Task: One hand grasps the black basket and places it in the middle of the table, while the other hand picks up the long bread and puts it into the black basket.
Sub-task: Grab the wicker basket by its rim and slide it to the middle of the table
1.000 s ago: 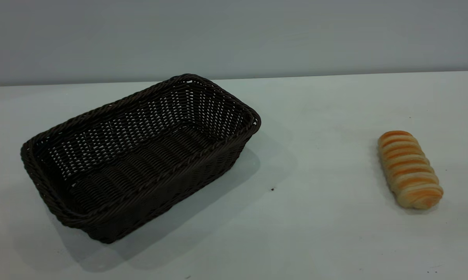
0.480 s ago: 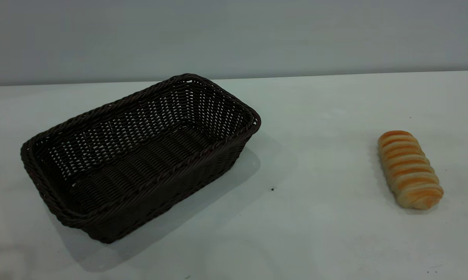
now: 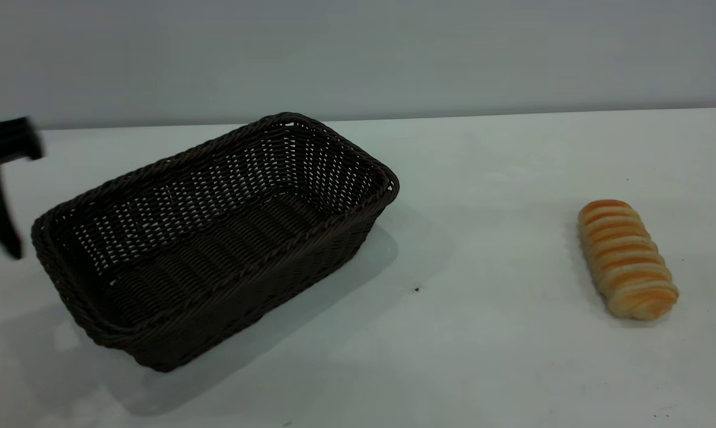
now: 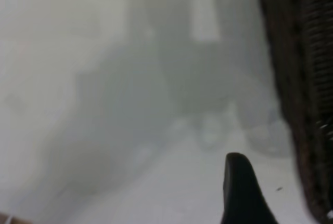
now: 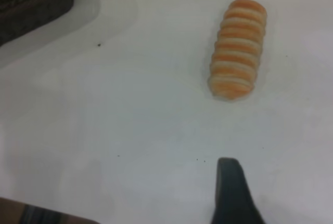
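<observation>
The black basket (image 3: pixel 215 238) stands empty on the table (image 3: pixel 483 356), left of centre, with one corner toward the back. The long bread (image 3: pixel 627 259) lies at the right, ridged side up. My left gripper (image 3: pixel 1 178) hangs at the far left edge, just beside the basket's left end and above the table, holding nothing. In the left wrist view one finger (image 4: pixel 242 193) shows alone, with the basket's wall (image 4: pixel 304 78) close beside it. In the right wrist view one finger (image 5: pixel 231 193) shows alone above bare table, short of the bread (image 5: pixel 238 47).
A grey wall runs behind the table's far edge. A small dark speck (image 3: pixel 417 289) lies between the basket and the bread. A corner of the basket (image 5: pixel 31 0) shows in the right wrist view.
My left gripper has come into the exterior view at the far left edge, and its shadow now falls by the basket. The basket and the bread have not moved.
</observation>
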